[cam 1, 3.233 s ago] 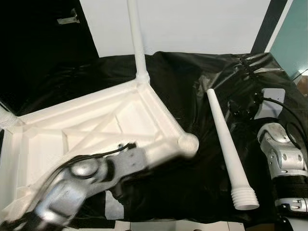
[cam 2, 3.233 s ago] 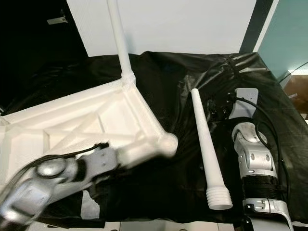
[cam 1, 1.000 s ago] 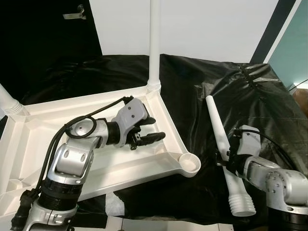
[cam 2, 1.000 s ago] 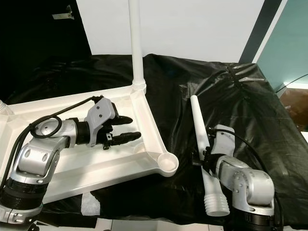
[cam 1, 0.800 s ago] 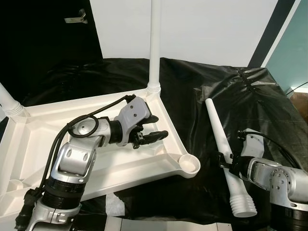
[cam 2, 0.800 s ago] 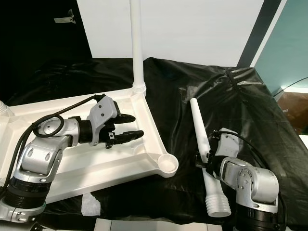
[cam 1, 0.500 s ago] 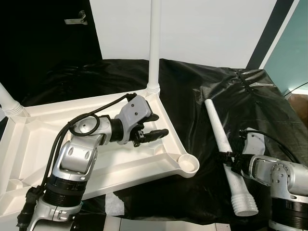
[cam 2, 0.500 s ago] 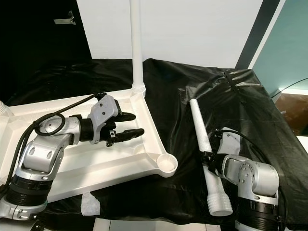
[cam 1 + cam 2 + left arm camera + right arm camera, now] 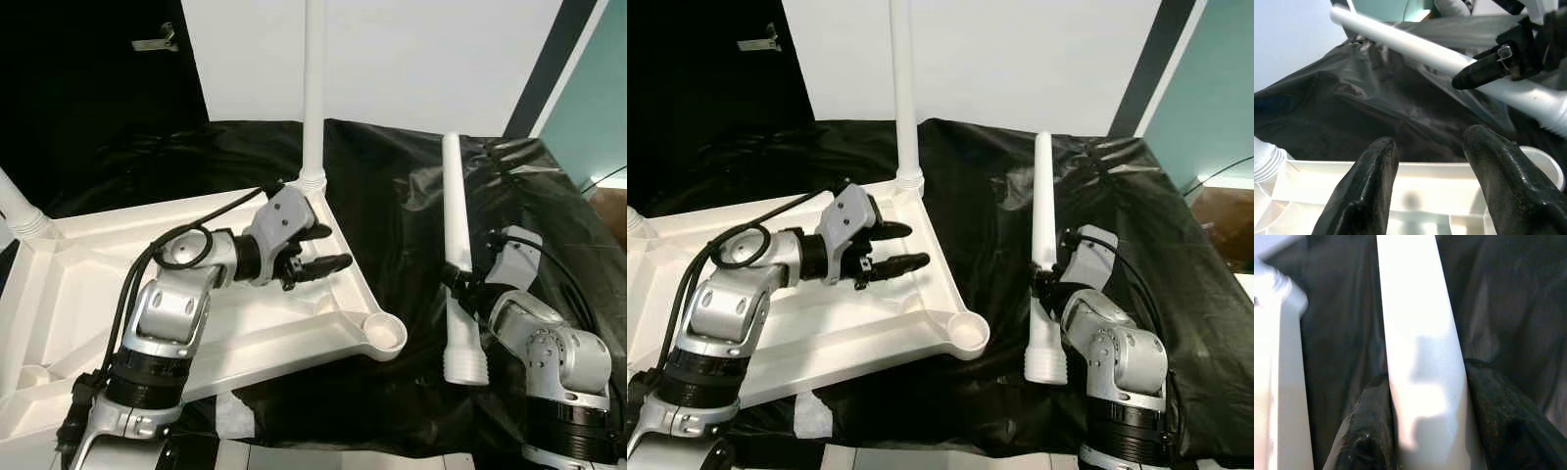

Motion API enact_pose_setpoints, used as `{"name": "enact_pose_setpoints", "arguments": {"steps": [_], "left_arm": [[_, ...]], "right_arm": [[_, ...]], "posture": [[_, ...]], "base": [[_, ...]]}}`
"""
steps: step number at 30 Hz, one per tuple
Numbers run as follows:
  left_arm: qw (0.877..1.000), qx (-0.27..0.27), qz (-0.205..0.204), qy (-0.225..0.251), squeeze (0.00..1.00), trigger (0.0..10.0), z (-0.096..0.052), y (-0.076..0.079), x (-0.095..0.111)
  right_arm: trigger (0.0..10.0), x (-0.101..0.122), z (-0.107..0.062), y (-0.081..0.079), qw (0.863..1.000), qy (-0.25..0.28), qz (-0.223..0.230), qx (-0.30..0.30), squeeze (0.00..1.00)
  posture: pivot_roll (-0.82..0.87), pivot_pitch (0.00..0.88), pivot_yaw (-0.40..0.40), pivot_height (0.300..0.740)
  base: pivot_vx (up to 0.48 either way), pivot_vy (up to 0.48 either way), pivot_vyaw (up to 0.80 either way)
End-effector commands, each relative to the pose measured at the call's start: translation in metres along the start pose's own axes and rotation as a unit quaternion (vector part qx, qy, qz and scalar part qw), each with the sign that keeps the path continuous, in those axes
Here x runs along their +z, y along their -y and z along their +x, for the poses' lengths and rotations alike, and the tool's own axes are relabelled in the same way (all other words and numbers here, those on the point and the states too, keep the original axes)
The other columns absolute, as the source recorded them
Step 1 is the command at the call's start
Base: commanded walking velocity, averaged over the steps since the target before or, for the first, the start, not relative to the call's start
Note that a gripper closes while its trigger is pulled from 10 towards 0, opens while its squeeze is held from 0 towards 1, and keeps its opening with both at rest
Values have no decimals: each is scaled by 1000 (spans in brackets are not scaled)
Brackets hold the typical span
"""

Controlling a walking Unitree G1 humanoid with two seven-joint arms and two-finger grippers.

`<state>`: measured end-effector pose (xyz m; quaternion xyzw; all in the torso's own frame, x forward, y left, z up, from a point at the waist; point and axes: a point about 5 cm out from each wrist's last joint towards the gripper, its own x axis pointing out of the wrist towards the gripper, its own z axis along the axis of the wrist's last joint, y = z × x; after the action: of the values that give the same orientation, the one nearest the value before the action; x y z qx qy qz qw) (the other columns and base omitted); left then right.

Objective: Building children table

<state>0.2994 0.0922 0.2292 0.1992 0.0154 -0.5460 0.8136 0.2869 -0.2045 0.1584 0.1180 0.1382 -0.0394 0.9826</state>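
Left half of frame: upturned white table top [image 9: 59, 294], one fitted leg [image 9: 313, 88] rising at upper centre. Left gripper [image 9: 318, 251] over its right rim, fingers spread, holding nothing. Empty corner socket [image 9: 385, 335] lower centre. Right of centre: right gripper [image 9: 453, 284] clamped on loose table leg [image 9: 454, 211], held nearer lying than upright over black sheet [image 9: 392, 176].

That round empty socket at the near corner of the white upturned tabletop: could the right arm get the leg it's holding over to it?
Probably yes. The right gripper holds the white tapered leg nearer lying than upright beside the round corner socket, with bare black plastic sheet between; the left gripper hovers farther back.
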Motion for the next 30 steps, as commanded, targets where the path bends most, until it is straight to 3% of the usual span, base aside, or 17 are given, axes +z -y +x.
{"name": "enact_pose_setpoints", "arguments": {"steps": [1,4,7,8,14,15,17,20,25,26,27,28,30], "left_arm": [[992,128,-17,0,0,10000,2,-15,0],[992,126,-27,-6,0,10000,7,-16,1],[990,135,-44,1,0,10000,11,-21,3],[987,146,-64,12,0,10000,16,-27,5],[984,158,-76,18,0,10000,22,-32,5],[982,162,-93,27,1000,10000,25,-35,6],[978,159,-125,45,1000,10000,30,-38,9],[976,159,-139,56,1000,10000,35,-40,13],[973,166,-140,71,1000,10000,40,-45,20],[973,167,-139,73,439,10000,41,-45,21],[973,168,-139,75,439,10000,42,-45,21],[973,166,-139,76,0,10000,44,-44,20],[974,158,-142,78,0,10000,47,-42,19]], "right_arm": [[10000,15,-1,7,999,46,-5,-11,0],[10000,18,1,8,998,57,-13,-9,0],[10000,27,3,10,995,91,-50,-7,0],[10000,37,5,11,986,128,-102,-9,0],[10000,40,9,11,975,163,-148,-5,0],[10000,41,12,11,971,171,-168,-8,0],[10000,44,16,9,960,192,-204,-14,0],[10000,47,18,4,950,214,-228,-2,0],[10000,52,20,-5,939,251,-233,23,0],[10000,53,21,-7,937,257,-234,29,0],[10000,54,21,-9,935,263,-235,33,0],[10000,54,21,-11,933,270,-234,38,0],[10000,54,22,-14,930,278,-235,44,0]], "posture": [[-67,0,-4,740],[-67,0,-1,740],[-68,3,8,740],[-72,7,16,740],[-72,5,20,740],[-77,4,25,740],[-75,4,27,740],[-75,2,31,740],[-74,0,34,740],[-73,0,35,740],[-73,0,36,740],[-71,0,36,740],[-72,0,38,740]], "base": [[0,0,0],[0,0,0],[0,0,0],[0,0,0],[0,0,0],[0,0,0],[0,0,0],[0,0,0],[0,0,0],[0,0,0],[0,0,0],[0,0,0],[0,0,0]]}}
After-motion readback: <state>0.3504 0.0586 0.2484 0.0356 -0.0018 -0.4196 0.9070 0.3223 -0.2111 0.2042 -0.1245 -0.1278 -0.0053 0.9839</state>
